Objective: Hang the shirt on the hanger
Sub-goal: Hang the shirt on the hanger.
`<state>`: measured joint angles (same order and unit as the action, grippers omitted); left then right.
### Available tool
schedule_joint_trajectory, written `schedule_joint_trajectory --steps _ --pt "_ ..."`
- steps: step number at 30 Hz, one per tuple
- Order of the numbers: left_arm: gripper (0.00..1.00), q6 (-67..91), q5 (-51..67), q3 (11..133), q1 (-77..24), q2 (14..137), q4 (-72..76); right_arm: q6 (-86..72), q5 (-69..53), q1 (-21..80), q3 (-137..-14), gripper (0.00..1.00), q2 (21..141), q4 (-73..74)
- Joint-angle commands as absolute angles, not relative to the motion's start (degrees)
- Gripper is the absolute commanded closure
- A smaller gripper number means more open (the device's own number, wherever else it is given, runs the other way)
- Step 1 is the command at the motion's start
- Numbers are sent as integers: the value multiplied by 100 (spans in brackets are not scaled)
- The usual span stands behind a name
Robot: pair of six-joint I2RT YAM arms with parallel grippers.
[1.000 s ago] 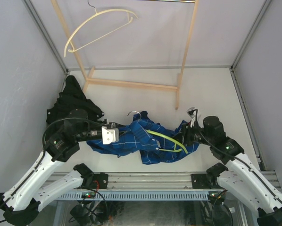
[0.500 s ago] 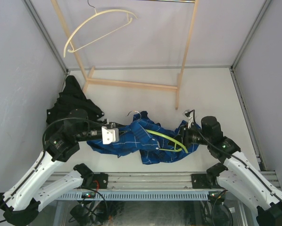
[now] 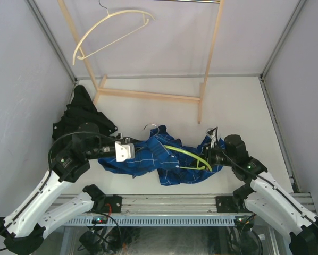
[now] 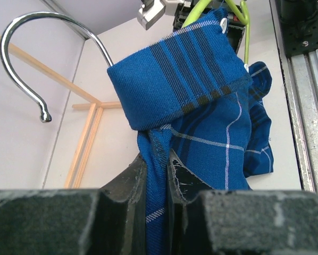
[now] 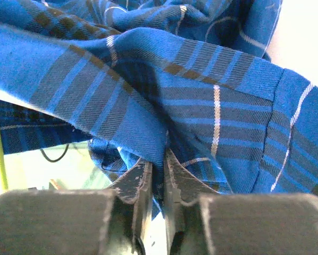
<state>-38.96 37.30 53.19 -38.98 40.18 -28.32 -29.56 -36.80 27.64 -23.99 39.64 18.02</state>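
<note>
At far left on the white table (image 3: 244,106), a crumpled plain black garment (image 3: 82,114). Left gripper (image 4: 155,175): narrow, its black jaws pinching a fold of the blue woven shirt (image 3: 148,159), checked in navy and thin white, bunched mid-table between the arms. Thin lime-green hanger (image 3: 183,151), smooth rod with curved silver metal hook (image 4: 47,15), lies partly inside the shirt. Right gripper (image 5: 158,175): nearly closed on a cloth fold.
</note>
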Motion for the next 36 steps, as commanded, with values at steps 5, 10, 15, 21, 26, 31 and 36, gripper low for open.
schedule_joint_trajectory --steps 5,10,15,21,26,31,36 --pt "100 -3624 3658 5263 -3867 3984 -2197 -2898 -2067 2694 -2789 100 3079 2132" --pt "100 -3622 3569 5252 -3867 3967 -2197 -2475 -1639 2687 -3351 100 3028 2811" --pt "100 -3572 3420 5174 -3867 3865 -2055 -2076 -1267 2695 -3782 100 3009 3584" --pt "100 -3540 3024 5124 -3867 3638 -1888 -2163 -1264 2703 -3932 100 3015 3640" --pt "100 -3795 2841 5301 -3867 3450 -2324 -2133 -1168 2718 -4136 100 2986 3686" --pt "100 -3885 2667 5312 -3867 3201 -2702 -1997 -1081 2723 -4348 100 3037 3731" --pt "100 -3896 2309 5315 -3867 3002 -2845 -1758 -1147 2725 -4683 100 3292 3931"
